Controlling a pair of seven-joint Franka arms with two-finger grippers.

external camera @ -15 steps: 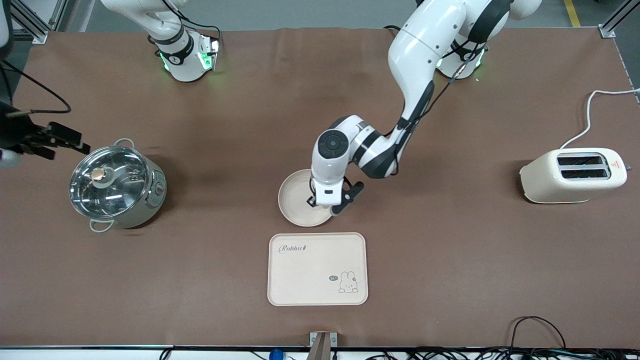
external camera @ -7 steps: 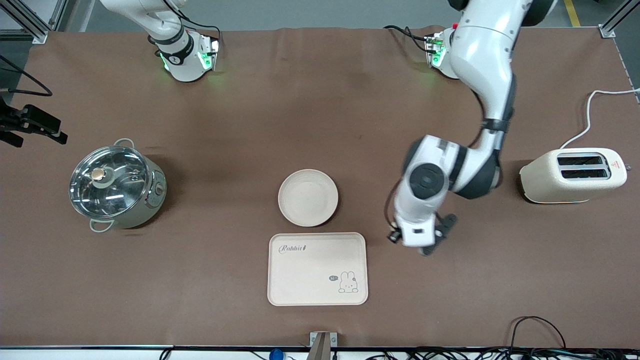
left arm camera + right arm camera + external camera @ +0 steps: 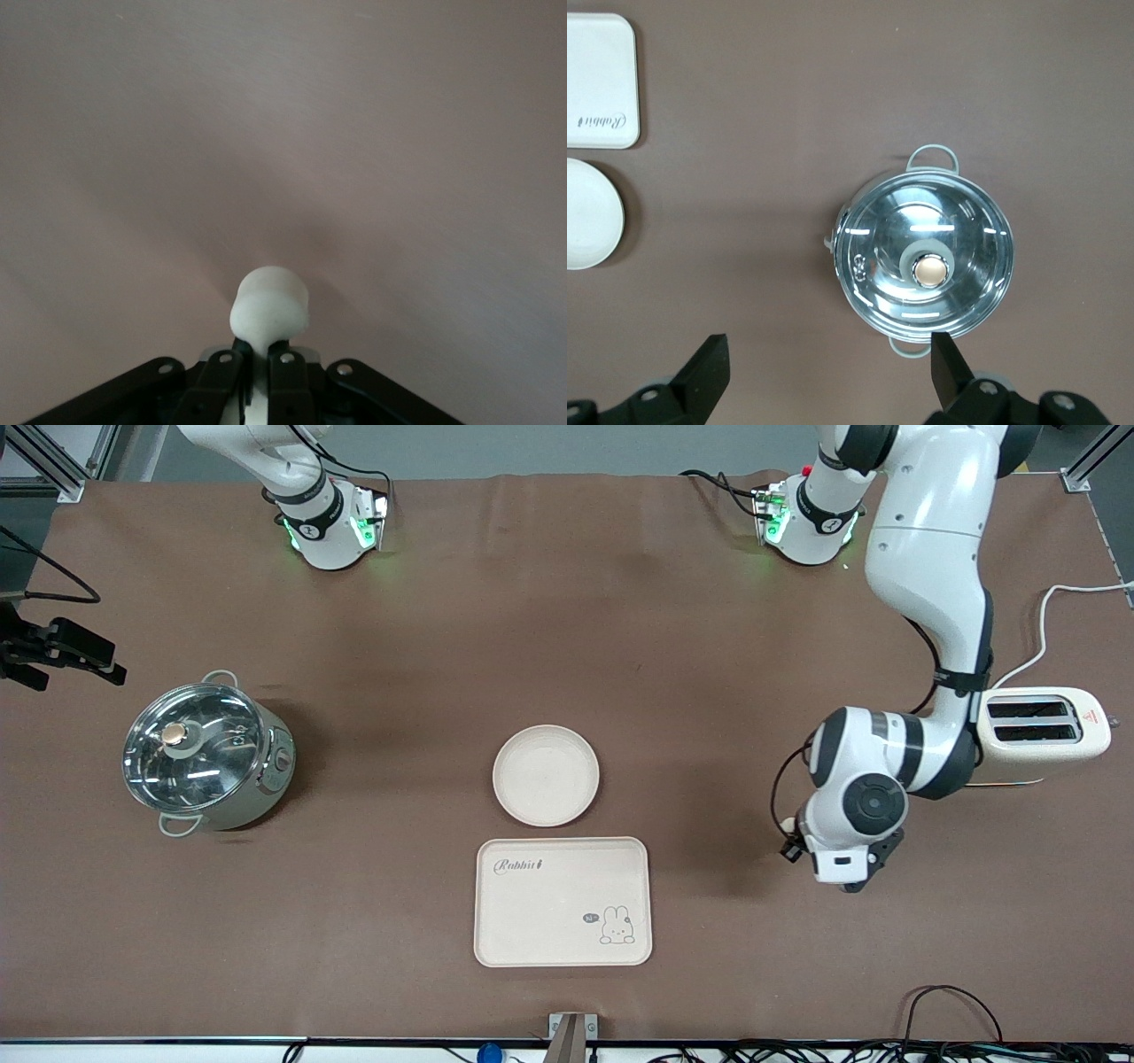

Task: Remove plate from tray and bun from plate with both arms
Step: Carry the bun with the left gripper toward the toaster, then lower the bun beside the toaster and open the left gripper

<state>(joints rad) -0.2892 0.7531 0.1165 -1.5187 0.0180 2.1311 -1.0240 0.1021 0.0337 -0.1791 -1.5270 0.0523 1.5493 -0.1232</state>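
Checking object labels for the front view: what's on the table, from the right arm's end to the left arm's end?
Pot → plate → toaster. Tray skipped: it overlaps the plate's span, lying nearer the camera.

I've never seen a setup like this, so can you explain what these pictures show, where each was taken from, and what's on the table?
Two white robot arms stand at a brown table. One picture looks down from high across it; the others come from cameras on each wrist. On the table: a lidded pot, a round plate, a rabbit tray and a toaster. The left hand, over bare table near the toaster, is shut on a small white bun. The right hand hangs open above the pot.
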